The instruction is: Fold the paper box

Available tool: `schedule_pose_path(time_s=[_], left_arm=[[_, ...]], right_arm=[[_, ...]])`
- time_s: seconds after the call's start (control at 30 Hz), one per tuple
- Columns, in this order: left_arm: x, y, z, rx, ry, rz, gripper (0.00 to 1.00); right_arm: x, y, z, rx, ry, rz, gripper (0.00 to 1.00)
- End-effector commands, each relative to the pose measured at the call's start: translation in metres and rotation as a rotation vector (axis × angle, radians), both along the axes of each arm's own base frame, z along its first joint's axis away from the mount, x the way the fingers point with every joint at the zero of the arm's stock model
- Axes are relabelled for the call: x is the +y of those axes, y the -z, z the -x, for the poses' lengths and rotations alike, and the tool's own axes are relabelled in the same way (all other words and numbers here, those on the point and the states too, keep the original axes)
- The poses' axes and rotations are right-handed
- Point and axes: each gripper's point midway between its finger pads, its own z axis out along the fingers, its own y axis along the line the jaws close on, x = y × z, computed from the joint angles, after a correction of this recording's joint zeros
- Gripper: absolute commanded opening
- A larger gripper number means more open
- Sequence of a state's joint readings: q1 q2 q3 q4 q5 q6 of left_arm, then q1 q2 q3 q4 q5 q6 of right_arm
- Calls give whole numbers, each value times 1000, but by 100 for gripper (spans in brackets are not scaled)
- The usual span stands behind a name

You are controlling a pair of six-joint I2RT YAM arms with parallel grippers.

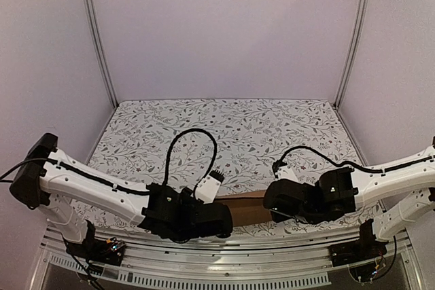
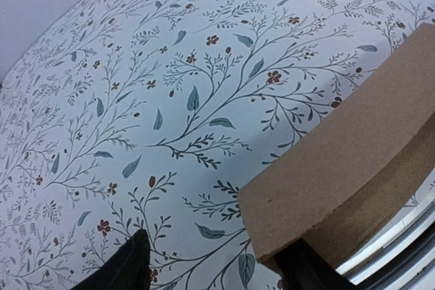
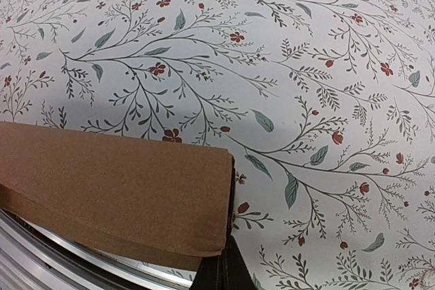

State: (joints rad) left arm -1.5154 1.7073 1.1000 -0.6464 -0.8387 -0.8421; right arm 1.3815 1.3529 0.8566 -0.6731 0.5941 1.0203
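Item: paper box (image 1: 246, 210), a plain brown cardboard piece, its faces bare brown fibre, lying at the near edge of the table between the two arms. In the right wrist view it shows as a doubled sheet with a rounded fold at its right end (image 3: 115, 181), its near side stopping just short of the ribbed aluminium rail (image 3: 41, 249). Support: white tablecloth printed with grey-green leafy sprigs and small red flowers (image 1: 231, 127). Left gripper (image 1: 221, 216): black two-finger claw, released, its fingers (image 2: 122, 266) standing wide apart, the far one at the corner of the cardboard (image 2: 340, 161). Right gripper (image 1: 270, 202): black claw, clenched, its fingers (image 3: 221, 273) pressed together at the cardboard's lower right corner and seemingly pinching it.
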Motion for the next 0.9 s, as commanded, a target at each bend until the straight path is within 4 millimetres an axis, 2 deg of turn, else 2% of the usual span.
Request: schedule_pose_path(time_s=[0.0,0.17,0.27,0.57,0.6,0.73,0.8,0.87], left_arm=[[-15,21,44,220,215,41,67],[-29,-1,64,305,390,177,72],[-34,-18,69,346,469,275,72],[-17,-50,46,328,469,411,69],[-16,-52,42,325,463,430,65],[-13,-54,23,335,427,487,28],[-16,-53,20,367,434,532,14],[-20,-55,22,386,458,580,7]], right_arm=[[10,6,-6,-2,-28,5,0],[12,11,-9,-2,-39,19,0],[12,12,-9,0,-42,20,0],[11,19,-11,1,-35,24,0],[11,19,-11,0,-38,24,0],[13,18,-11,-4,-45,24,0],[14,18,-11,-4,-48,25,0],[14,18,-11,-4,-49,25,0]])
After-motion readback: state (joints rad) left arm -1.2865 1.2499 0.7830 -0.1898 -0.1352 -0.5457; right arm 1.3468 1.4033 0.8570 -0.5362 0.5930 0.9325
